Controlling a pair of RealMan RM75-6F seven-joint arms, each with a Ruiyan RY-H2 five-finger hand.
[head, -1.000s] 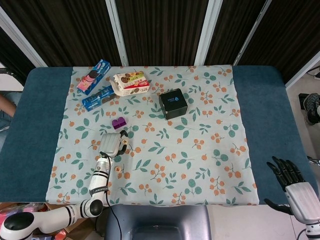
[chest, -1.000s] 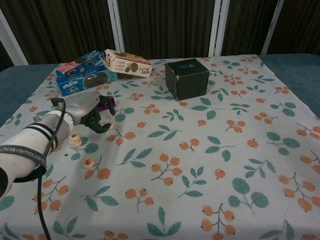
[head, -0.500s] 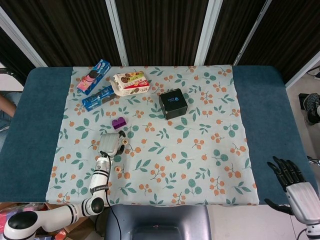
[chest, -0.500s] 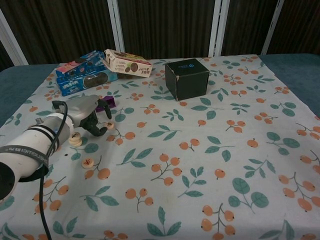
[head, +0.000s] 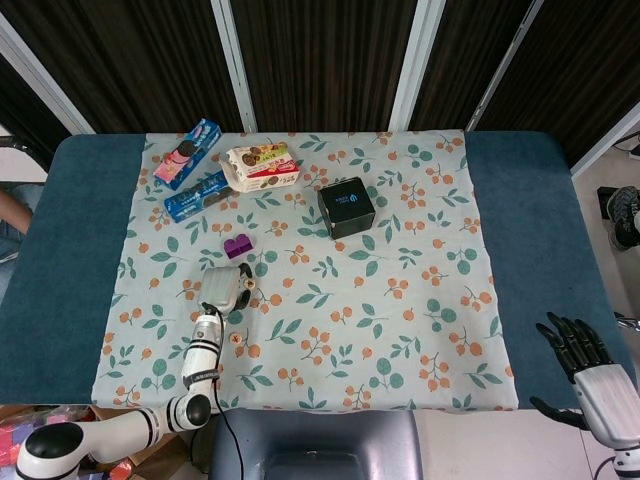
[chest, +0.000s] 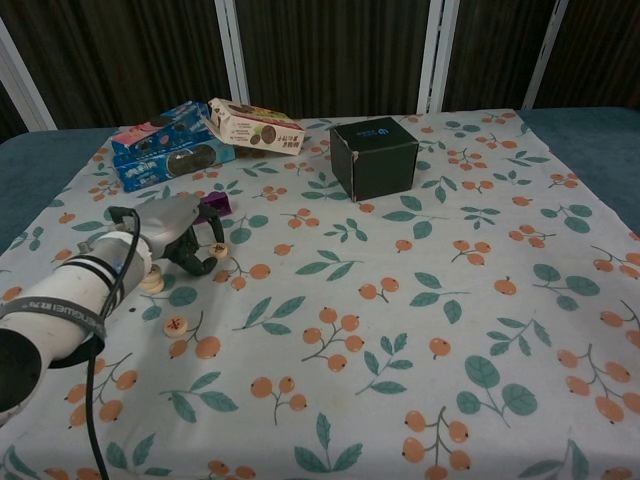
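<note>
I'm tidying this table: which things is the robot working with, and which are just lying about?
In hand: left hand; small round wooden disc by its fingertips; other wooden discs beside its wrist.
Lying about: purple plastic block; black cardboard box; blue biscuit pack; pink biscuit pack; white biscuit box.

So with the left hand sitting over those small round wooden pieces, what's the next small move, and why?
Probably lower the left hand slightly and close its fingers on the round wooden piece at its fingertips. The fingers curl down just above the cloth beside that piece and seem to hold nothing yet. Other pieces lie under the wrist, harder to reach. The right hand is off the table.
</note>
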